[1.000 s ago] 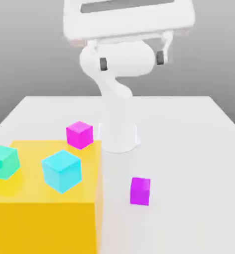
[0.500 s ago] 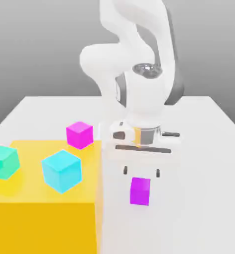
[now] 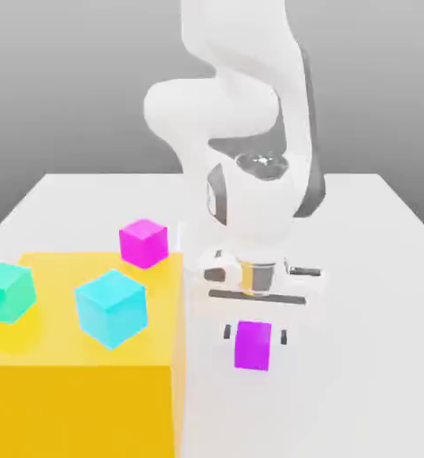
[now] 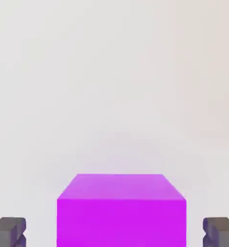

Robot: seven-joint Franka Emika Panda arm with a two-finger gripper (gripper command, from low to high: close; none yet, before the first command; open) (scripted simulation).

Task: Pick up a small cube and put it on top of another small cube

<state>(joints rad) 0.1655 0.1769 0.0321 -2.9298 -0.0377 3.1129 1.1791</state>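
White table (image 3: pixel 377 268) carries everything. Yellow block (image 3: pixel 81 394) fills its near corner on the exterior view's left, raised above the tabletop. White arm (image 3: pixel 242 107) rises from the table's middle toward the far edge and folds down over the bare tabletop just off the yellow block's edge on the exterior view's right. Cyan cube (image 3: pixel 112 307) sits mid-top of the yellow block; teal-green cube (image 3: pixel 6 292) near that block's edge on the exterior view's left. One small cube (image 3: pixel 144 242) sits at the yellow block's far corner nearest the arm base. Other small cube (image 3: pixel 253 346) is flat on the table. Gripper (image 3: pixel 254 335) is down over it, jaws spread wide, fingertips (image 4: pixel 8 231) either side of the cube with clear gaps, nothing gripped.
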